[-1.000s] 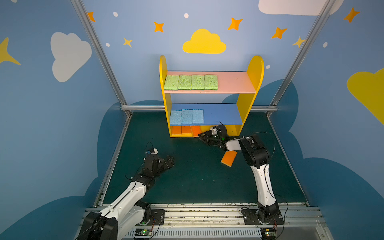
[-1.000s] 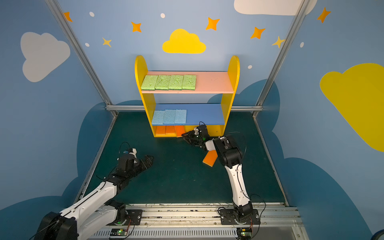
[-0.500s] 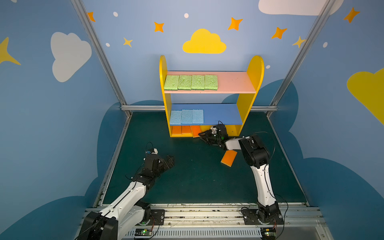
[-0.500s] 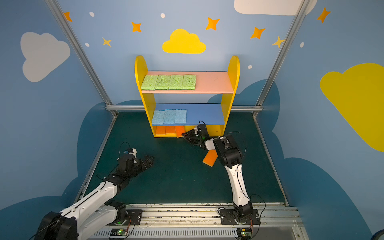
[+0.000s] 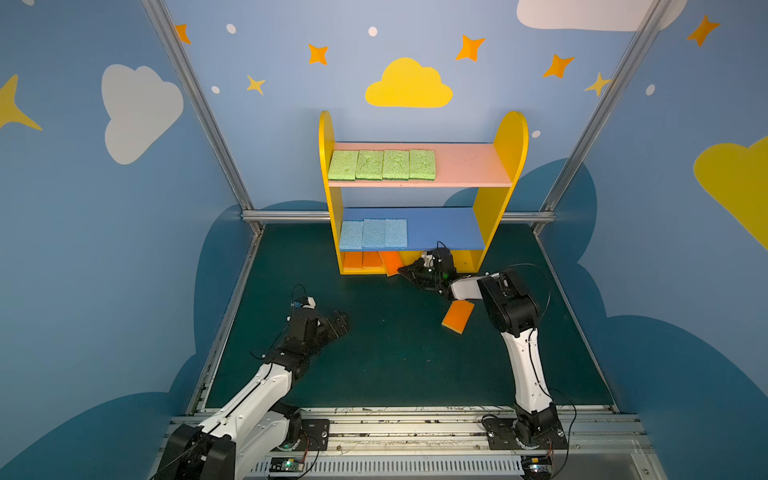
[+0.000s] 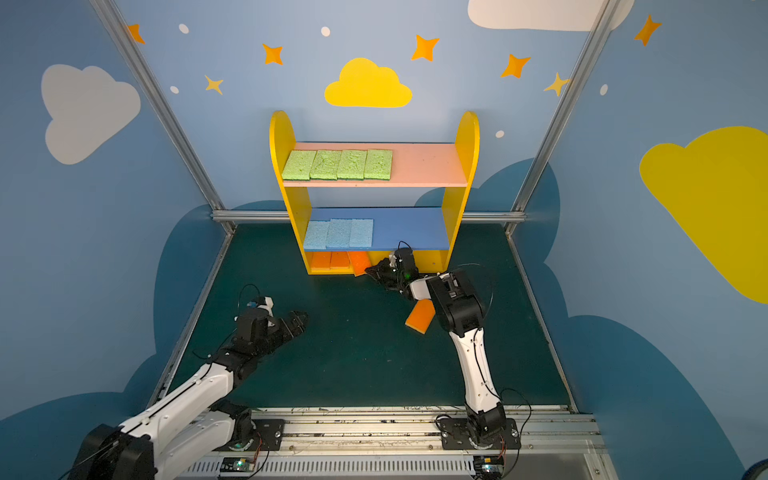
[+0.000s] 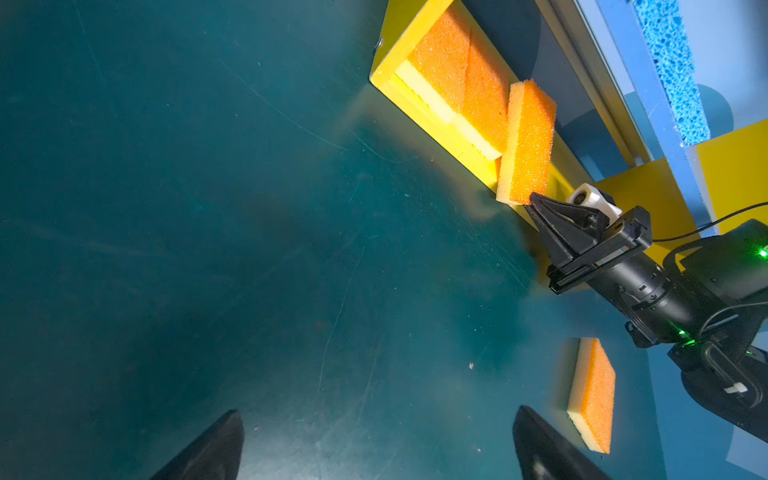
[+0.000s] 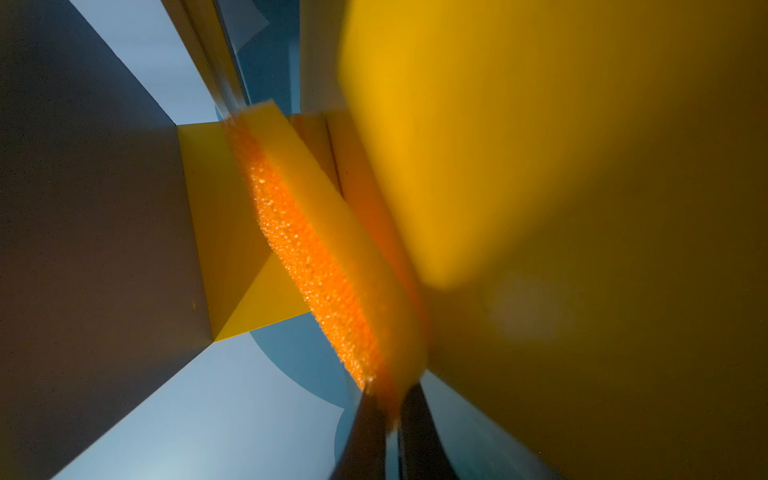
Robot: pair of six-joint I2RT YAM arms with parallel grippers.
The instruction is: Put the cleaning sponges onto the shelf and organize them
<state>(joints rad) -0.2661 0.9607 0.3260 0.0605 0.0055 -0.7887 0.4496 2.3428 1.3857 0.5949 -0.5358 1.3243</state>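
Note:
The shelf (image 5: 503, 166) stands at the back wall. Several green sponges (image 5: 382, 165) lie on its pink board, three blue ones (image 5: 373, 233) on the blue board, two orange ones (image 5: 362, 260) on the yellow base. A third orange sponge (image 5: 390, 262) sits askew, half over the base's front edge. My right gripper (image 5: 402, 271) is shut on that sponge's near corner (image 8: 332, 299), low at the floor. Another orange sponge (image 5: 457, 316) lies on the mat beside my right arm. My left gripper (image 5: 338, 322) hovers open and empty over the mat, left of centre.
The green mat (image 5: 395, 365) is enclosed by blue walls with metal posts (image 5: 208, 124) at the back corners. The blue board overhangs low above my right gripper. A metal rail (image 5: 395, 428) runs along the front edge.
My right gripper's jaws have closed on the askew orange sponge's corner at the shelf base. The left arm has not moved.

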